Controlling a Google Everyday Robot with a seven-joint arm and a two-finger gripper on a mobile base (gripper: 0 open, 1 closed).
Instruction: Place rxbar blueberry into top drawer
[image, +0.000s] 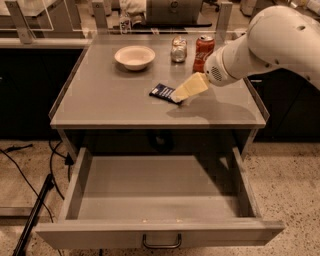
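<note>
Across the middle of the frame stands a square grey table with a flat matte top (110, 100), low raised edges running along its left and right sides. Below it, filling the lower half of the frame, the wide shallow grey top drawer (160, 234) stands fully open, its bare floor in view and one dark metal bar handle (161, 245) at the centre of its plain front.

From the upper right a bulky white robot arm (270, 40) slants down and to the left over the table. At its end is the pale yellow gripper (179, 94), low over the tabletop just right of centre, its tip at the right end of the snack bar. Whether the pincer is apart or together I cannot tell.

Toward the back of the table sits a round cream bowl (134, 56), left of centre. To its right are a small silvery metal can (178, 49) and a red soda can (203, 52), close together.

Smallest is the rxbar blueberry (162, 92) — a flat dark-blue wrapper with white print — lying on the tabletop near the middle, outside the drawer.
</note>
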